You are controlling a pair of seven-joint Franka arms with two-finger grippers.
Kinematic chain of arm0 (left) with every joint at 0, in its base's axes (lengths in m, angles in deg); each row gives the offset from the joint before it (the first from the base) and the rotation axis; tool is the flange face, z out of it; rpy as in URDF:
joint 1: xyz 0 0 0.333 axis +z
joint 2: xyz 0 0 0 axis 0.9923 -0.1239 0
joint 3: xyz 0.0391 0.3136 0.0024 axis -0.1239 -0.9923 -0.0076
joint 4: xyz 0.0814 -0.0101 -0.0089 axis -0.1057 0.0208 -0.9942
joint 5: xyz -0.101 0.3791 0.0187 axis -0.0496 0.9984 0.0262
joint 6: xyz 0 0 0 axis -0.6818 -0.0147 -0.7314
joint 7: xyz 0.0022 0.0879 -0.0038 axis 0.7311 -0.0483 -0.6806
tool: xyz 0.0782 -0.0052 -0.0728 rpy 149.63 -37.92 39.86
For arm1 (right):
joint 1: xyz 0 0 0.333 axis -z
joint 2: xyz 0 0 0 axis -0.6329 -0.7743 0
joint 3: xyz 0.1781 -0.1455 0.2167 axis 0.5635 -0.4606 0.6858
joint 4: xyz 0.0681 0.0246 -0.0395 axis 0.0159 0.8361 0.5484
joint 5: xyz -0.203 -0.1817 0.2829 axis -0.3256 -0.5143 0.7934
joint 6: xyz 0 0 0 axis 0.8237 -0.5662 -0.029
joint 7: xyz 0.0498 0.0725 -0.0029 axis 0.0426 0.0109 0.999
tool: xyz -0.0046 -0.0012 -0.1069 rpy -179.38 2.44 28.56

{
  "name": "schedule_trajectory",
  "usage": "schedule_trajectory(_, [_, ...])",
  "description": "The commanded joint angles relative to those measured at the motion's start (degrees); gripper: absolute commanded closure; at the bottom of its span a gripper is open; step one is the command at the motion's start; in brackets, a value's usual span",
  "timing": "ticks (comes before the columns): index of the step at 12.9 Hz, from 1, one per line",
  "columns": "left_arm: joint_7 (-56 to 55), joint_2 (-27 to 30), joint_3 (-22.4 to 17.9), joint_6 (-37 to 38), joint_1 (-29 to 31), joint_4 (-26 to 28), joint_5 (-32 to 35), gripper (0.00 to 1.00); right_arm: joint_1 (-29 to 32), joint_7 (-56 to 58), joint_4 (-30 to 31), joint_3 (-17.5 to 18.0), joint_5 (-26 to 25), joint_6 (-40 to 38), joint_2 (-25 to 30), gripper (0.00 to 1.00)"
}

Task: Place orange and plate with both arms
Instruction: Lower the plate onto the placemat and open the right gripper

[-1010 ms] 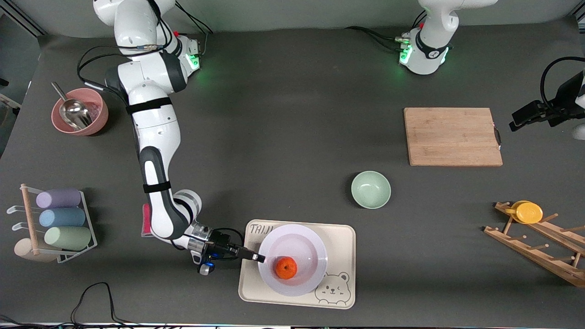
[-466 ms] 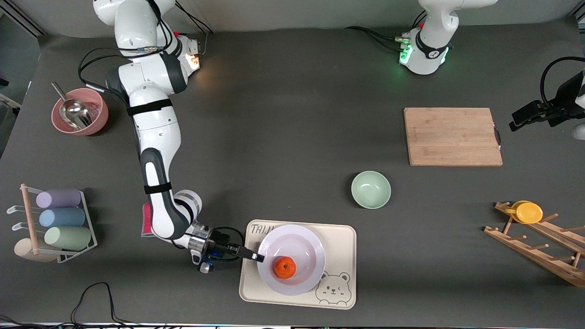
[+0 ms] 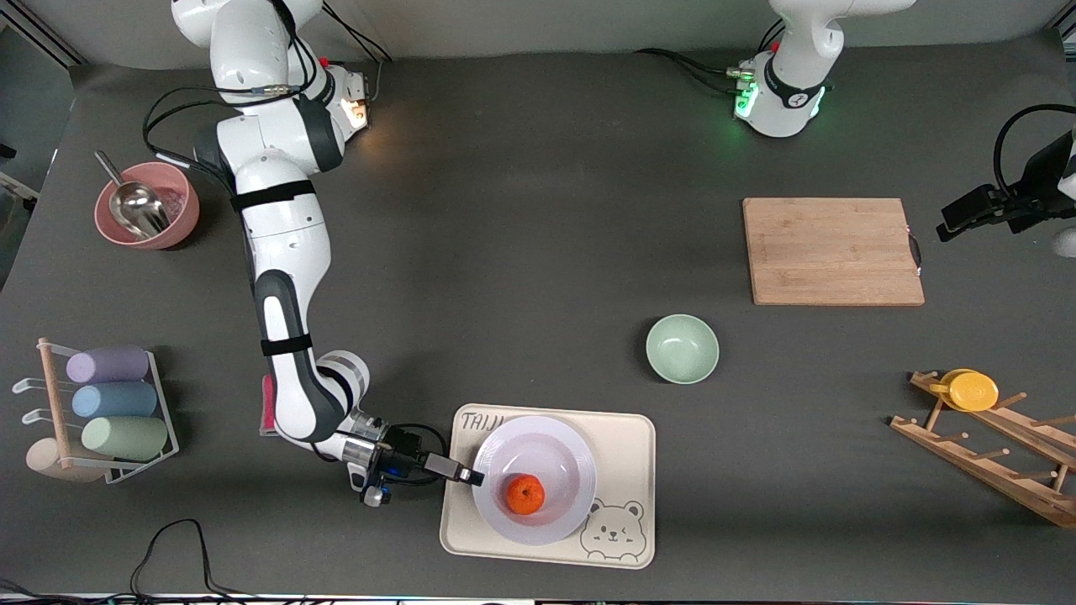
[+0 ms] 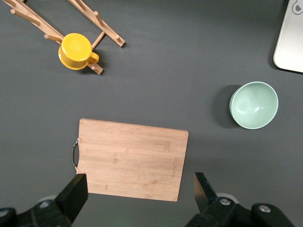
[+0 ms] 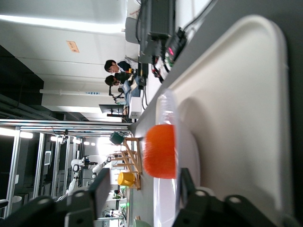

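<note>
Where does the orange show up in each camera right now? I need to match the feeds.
Front view: the orange sits in the plate on the tray, beside the right gripper.
Left wrist view: not in it; only a corner of the tray shows.
Right wrist view: the orange sits just ahead of the fingers, on the plate.
Shared landmark: the cream tray.
</note>
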State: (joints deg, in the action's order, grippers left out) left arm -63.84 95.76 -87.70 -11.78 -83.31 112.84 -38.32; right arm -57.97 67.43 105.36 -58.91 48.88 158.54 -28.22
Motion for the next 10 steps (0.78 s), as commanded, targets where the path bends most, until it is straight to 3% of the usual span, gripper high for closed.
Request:
schedule_trajectory(1, [0.9,1.0,-0.2,0.4,-0.3,0.2,-0.5,0.00,0.3,0.1,6.4,0.6,-3.5,0.6,6.2,0.00])
schedule_trajectory(6, [0.9,1.0,-0.2,0.4,-0.3,0.2,-0.5,0.00,0.4,-3.5,19.3,0.6,-12.9,0.3,18.0,0.00])
schedule_trajectory(10, [0.9,1.0,-0.3,0.4,-0.3,0.2,-0.5,0.00,0.2,-9.9,28.0,-0.4,-30.1,0.3,28.2,0.00])
